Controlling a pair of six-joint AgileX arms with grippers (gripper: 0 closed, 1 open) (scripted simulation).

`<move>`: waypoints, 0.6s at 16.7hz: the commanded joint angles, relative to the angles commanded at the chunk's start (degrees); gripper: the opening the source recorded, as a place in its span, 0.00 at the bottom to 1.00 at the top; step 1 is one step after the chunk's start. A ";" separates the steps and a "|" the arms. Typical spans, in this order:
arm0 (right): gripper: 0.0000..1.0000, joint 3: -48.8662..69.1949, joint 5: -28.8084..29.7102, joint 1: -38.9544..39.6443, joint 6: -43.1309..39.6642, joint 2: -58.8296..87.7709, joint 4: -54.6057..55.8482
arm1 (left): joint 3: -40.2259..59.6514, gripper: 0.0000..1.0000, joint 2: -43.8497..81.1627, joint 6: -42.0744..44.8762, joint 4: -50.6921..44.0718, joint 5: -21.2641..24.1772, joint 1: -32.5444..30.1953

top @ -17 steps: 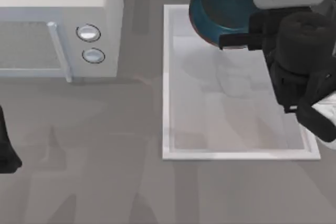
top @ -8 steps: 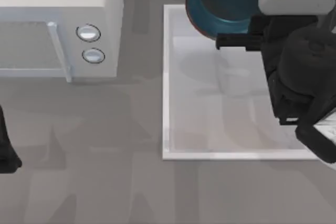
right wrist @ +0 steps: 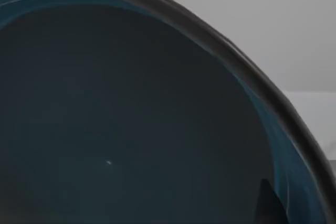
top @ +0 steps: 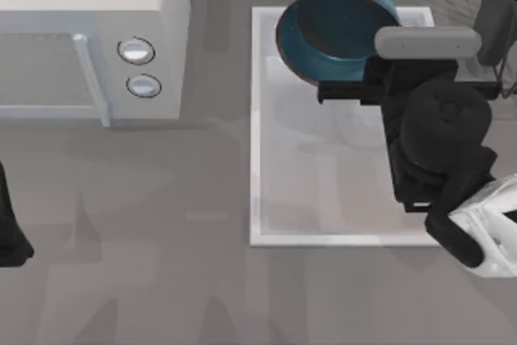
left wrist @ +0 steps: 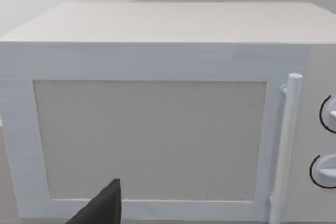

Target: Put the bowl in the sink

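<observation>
The teal-blue bowl [top: 335, 26] with its reddish-brown rim hangs tilted over the far end of the white sink [top: 257, 159]. My right gripper [top: 331, 91] is shut on the bowl's near rim, with the black arm stretching back over the sink's right side. The right wrist view looks into the dark inside of the bowl [right wrist: 131, 119], and one fingertip [right wrist: 268, 203] shows at its rim. My left arm [top: 10, 232] is parked at the table's left edge.
A white microwave [top: 89, 30] with two round knobs [top: 136, 51] stands at the back left, and its door [left wrist: 152, 140] faces the left wrist camera. Grey tabletop [top: 145, 240] lies open in front of it.
The right arm has carried the bowl to the left and a little toward the front, so it now hangs further over the sink. The left arm has not moved.
</observation>
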 joint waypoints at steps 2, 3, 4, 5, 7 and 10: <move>0.00 -1.00 0.13 0.16 -0.07 6.26 7.67 | 0.00 1.00 0.00 0.00 0.00 0.00 0.00; 0.00 -1.58 0.14 0.18 -0.10 9.39 11.61 | 0.00 1.00 0.00 0.00 0.00 0.00 0.00; 0.00 -2.19 0.14 0.16 -0.13 12.39 15.43 | 0.00 1.00 0.00 0.00 0.00 0.00 0.00; 0.00 -2.78 0.11 0.11 -0.16 15.17 18.99 | 0.00 1.00 0.00 0.00 0.00 0.00 0.00; 0.00 -3.77 0.03 -0.02 -0.21 19.83 24.71 | 0.00 1.00 0.00 0.00 0.00 0.00 0.00; 0.00 -4.51 -0.06 -0.11 -0.27 23.59 28.79 | 0.00 1.00 0.00 0.00 0.00 0.00 0.00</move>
